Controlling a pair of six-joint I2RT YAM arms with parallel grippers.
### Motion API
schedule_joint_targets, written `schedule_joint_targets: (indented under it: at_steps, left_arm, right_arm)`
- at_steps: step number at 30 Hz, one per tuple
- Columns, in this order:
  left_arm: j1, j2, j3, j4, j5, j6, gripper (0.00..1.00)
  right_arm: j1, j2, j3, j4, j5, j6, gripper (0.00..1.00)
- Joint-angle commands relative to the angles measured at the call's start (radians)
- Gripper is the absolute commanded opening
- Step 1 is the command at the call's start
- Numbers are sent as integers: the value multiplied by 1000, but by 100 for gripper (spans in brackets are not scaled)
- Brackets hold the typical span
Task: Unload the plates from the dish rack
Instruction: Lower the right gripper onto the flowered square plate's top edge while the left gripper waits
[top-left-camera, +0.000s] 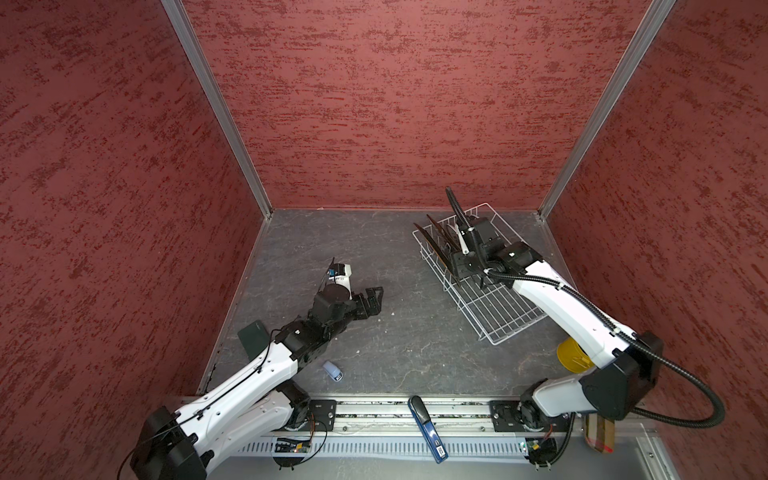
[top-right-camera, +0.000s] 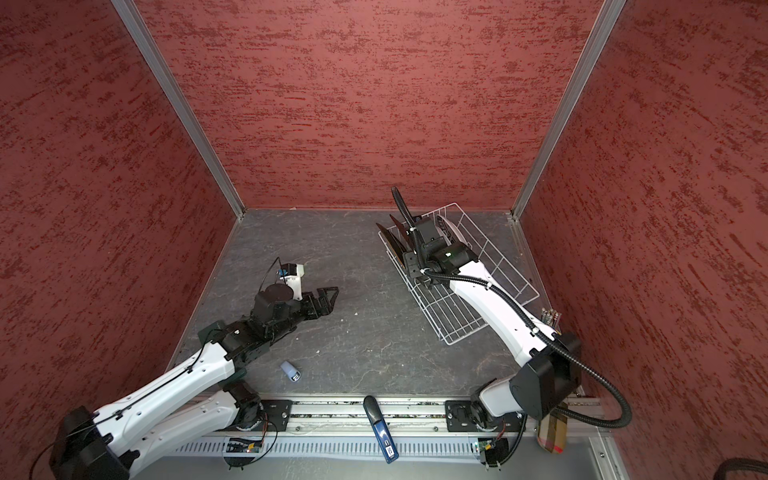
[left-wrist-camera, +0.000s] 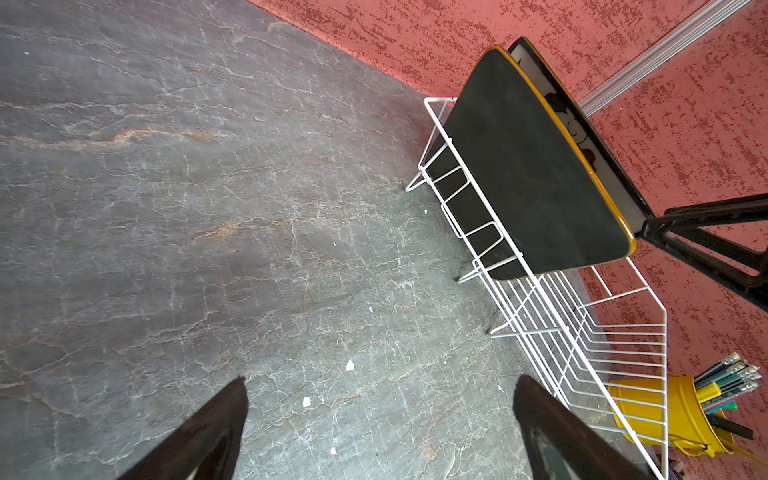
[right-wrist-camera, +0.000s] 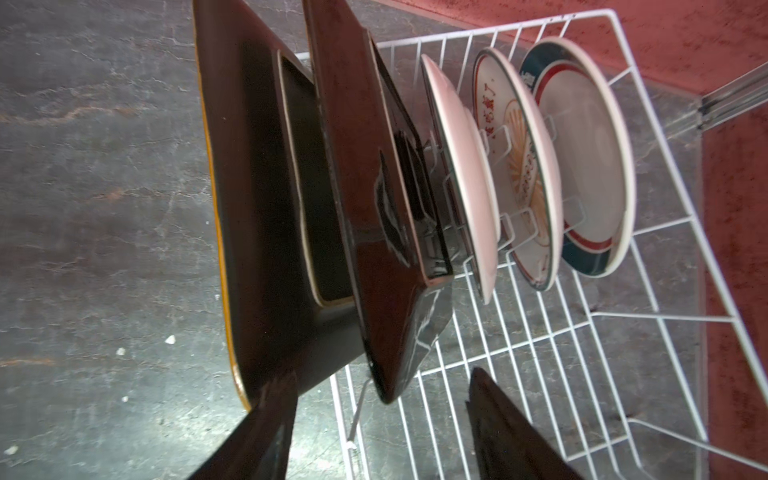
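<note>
The white wire dish rack (top-left-camera: 498, 316) (right-wrist-camera: 582, 332) stands at the back right with several plates upright in it. Nearest its left end is a dark square plate with a yellow rim (right-wrist-camera: 257, 208) (left-wrist-camera: 528, 174). Behind it stands a square plate with a glossy brown back (right-wrist-camera: 365, 208) and a cream flowered face (left-wrist-camera: 582, 137). Then come two round white plates (right-wrist-camera: 465, 178) (right-wrist-camera: 523, 166) and a teal-rimmed one (right-wrist-camera: 590, 166). My right gripper (right-wrist-camera: 384, 376) (top-left-camera: 451, 249) is open, its fingers astride the glossy plate's corner. My left gripper (left-wrist-camera: 382, 379) (top-left-camera: 372, 297) hangs open over bare table.
A yellow cup of pencils (top-left-camera: 571, 353) (left-wrist-camera: 673, 411) stands by the rack's near right end. A small blue-grey object (top-left-camera: 332, 370) lies near the front, a blue-handled tool (top-left-camera: 428, 432) on the front rail, and a dark card (top-left-camera: 253, 336) by the left wall.
</note>
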Motion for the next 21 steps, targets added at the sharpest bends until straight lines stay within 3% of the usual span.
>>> schedule_joint_targets:
  at_steps: [1, 11, 21]
  left_arm:
    - [-6, -25, -23, -19, -14, -5, 99]
    - [-9, -41, -28, -60, -45, -46, 99]
    - [-11, -26, -3, -71, -41, -53, 99]
  right_arm:
    - [5, 33, 41, -2, 86, -45, 61]
    - [5, 41, -17, 171, 134, -177, 47]
    - [4, 99, -5, 139, 134, -194, 39]
